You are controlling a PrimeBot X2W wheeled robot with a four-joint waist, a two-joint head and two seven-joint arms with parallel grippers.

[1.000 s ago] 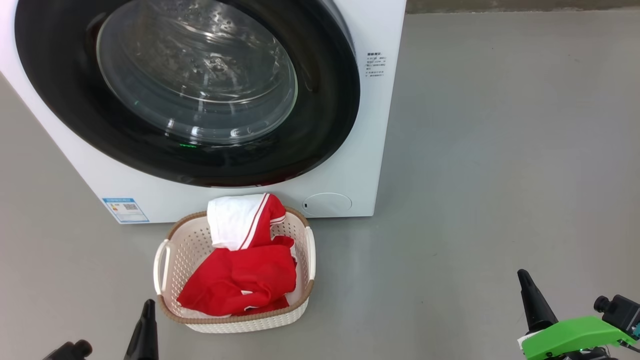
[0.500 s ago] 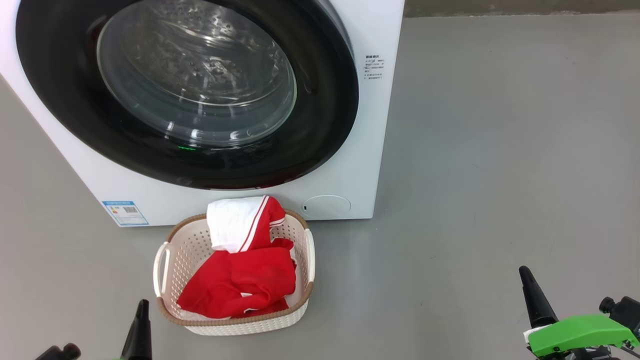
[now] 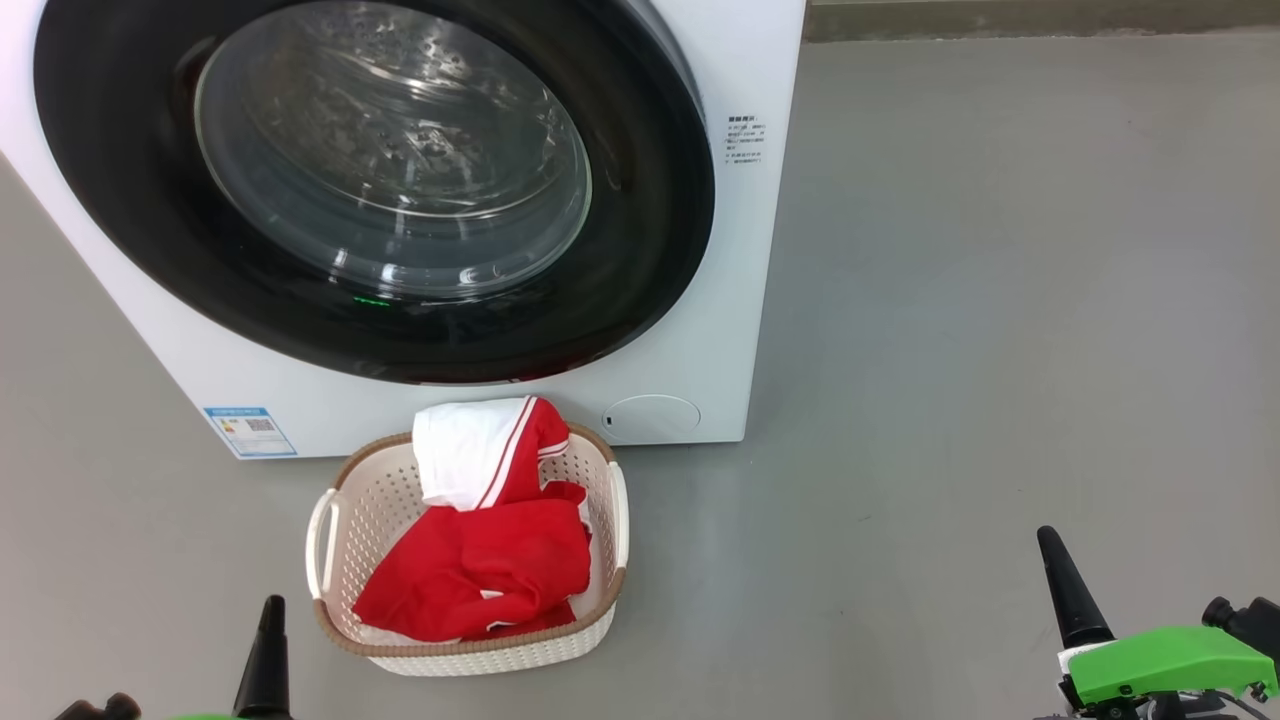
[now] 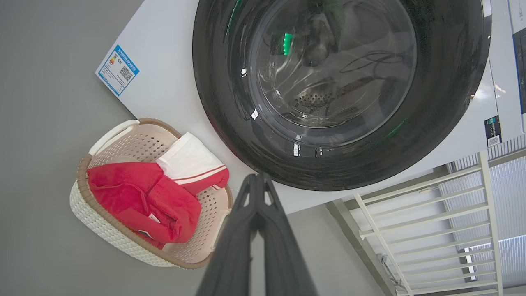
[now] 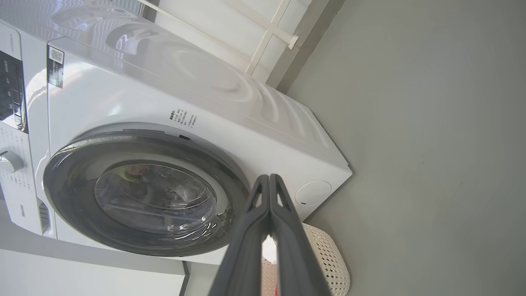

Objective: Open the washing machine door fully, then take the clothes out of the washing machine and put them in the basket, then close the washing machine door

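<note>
Evidently finished, with barely anything changed since a second ago beyond a slight camera shift, with left end effector point(image 3: 270, 610) and right end effector point(image 3: 1050, 545) both pressed together, empty, clothes point(image 3: 490, 570) heaped in the basket point(image 3: 500, 655) just ahead-right of the left one, washing machine door point(image 3: 650, 230) shut beyond.

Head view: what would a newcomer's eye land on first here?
The big round glossy black-rimmed glass door, closed, on the white boxy washing machine dominates the upper left. Below it, bright red-and-white sportswear clothes lie heaped in a cream perforated plastic basket on the grey floor.
</note>
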